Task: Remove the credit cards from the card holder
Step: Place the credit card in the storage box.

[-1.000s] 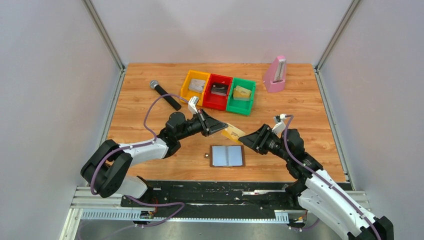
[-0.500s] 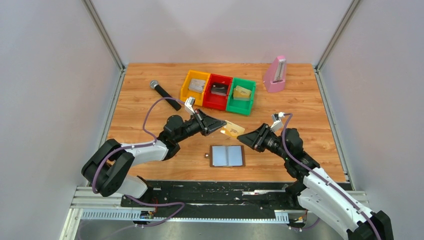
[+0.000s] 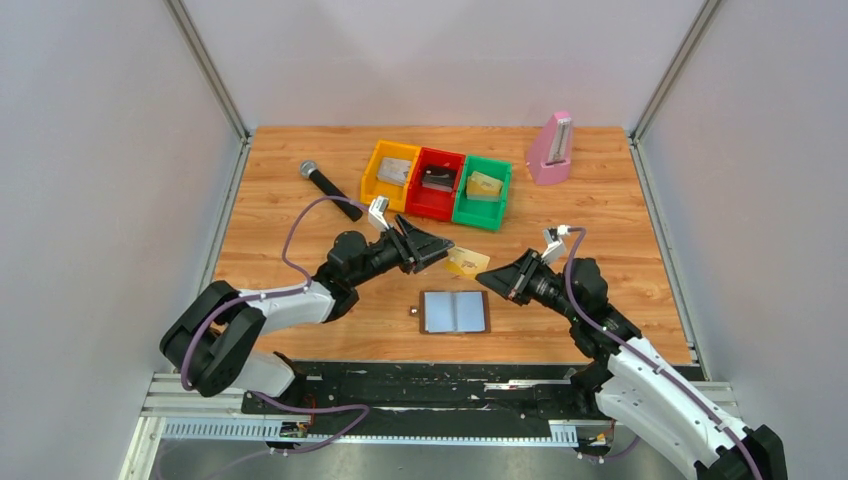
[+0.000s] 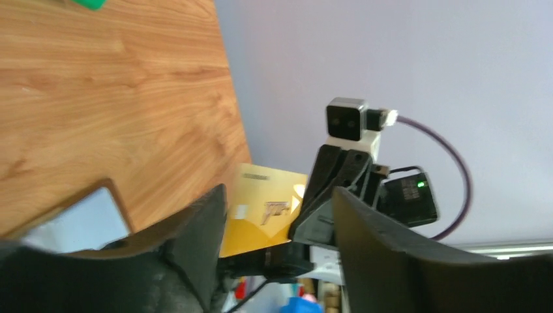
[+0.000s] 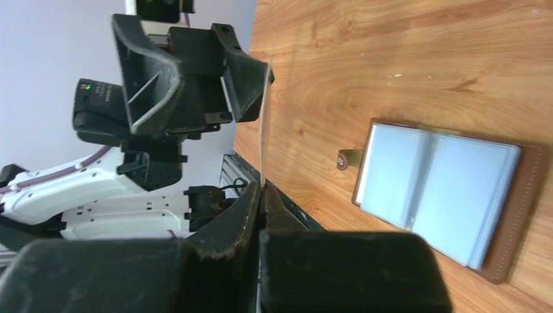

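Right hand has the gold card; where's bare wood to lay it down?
Bare wood: right of the green bin, in front of the pink metronome; also left of the microphone. Crowded between red bin and card holder: left hand, right hand, gold card.

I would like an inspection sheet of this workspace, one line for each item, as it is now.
Surface: wooden table, no spills seen.
Job's things: card holder open and flat; gold card outside it.
Clutter: three filled bins, microphone, pink metronome.
Grippers: right gripper shut on the card; left gripper open beside it.
Cables: purple cable on each arm.
Surroundings: grey walls, metal frame.
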`<state>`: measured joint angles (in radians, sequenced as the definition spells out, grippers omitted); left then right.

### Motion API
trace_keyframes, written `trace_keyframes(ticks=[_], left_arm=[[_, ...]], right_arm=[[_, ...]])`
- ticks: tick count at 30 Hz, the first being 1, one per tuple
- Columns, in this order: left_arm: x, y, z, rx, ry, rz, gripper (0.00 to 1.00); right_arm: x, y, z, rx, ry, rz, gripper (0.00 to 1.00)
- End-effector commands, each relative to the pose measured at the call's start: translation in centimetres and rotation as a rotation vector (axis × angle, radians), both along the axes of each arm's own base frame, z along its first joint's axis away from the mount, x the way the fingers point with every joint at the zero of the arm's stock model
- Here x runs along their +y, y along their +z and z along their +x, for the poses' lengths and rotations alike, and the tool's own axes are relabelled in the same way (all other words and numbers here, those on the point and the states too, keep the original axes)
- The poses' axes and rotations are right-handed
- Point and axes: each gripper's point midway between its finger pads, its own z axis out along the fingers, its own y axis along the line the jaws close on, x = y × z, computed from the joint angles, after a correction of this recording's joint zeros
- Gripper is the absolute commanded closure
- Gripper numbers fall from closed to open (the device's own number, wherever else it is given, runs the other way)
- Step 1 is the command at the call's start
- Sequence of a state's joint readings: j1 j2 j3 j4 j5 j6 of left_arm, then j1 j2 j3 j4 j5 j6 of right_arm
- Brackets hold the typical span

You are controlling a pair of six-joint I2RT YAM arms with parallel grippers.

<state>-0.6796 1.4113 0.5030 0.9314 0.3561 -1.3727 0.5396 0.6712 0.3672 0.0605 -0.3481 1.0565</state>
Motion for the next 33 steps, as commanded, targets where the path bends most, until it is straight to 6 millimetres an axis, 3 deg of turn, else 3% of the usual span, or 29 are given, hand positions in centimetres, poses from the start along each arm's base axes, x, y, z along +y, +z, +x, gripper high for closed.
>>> trace_keyframes(ticks=[1, 2, 4, 10, 15, 21, 25, 33], left_arm=[[0.8, 0.8, -0.4, -0.064, 0.022, 0.061, 0.19], [0.9, 1.1, -0.3, -0.074, 0.030, 0.075, 0.05], [1.3, 0.9, -0.4, -0.111, 0.034, 0.151, 0.01], [3.7, 0.1, -1.1, -0.141, 0.062, 0.370, 0.00], [6.1, 0.4, -1.6, -0.203, 0.087, 0.537, 0.00], [8.5, 0.5, -2.6, -0.296, 0.010, 0.778, 0.00], [10.0, -1.4, -3.8, -0.250, -0.106, 0.952, 0.00], [10.3, -3.2, -4.7, -0.258, -0.255, 1.050, 0.00]], right_arm=[[-0.6, 1.8, 0.7, -0.083, -0.033, -0.042, 1.00], [-0.7, 2.0, 0.9, -0.097, -0.040, -0.049, 1.00], [-1.0, 2.0, 1.0, -0.110, -0.049, -0.072, 1.00], [-1.3, 2.0, 2.0, -0.126, -0.031, -0.197, 1.00], [-2.2, 2.8, 4.8, -0.152, -0.019, -0.307, 1.00], [-4.8, 1.8, 10.2, -0.110, -0.050, -0.429, 1.00], [-6.4, 0.9, 14.6, -0.076, -0.063, -0.483, 1.00], [-7.4, -2.4, 22.6, 0.018, -0.055, -0.513, 1.00]])
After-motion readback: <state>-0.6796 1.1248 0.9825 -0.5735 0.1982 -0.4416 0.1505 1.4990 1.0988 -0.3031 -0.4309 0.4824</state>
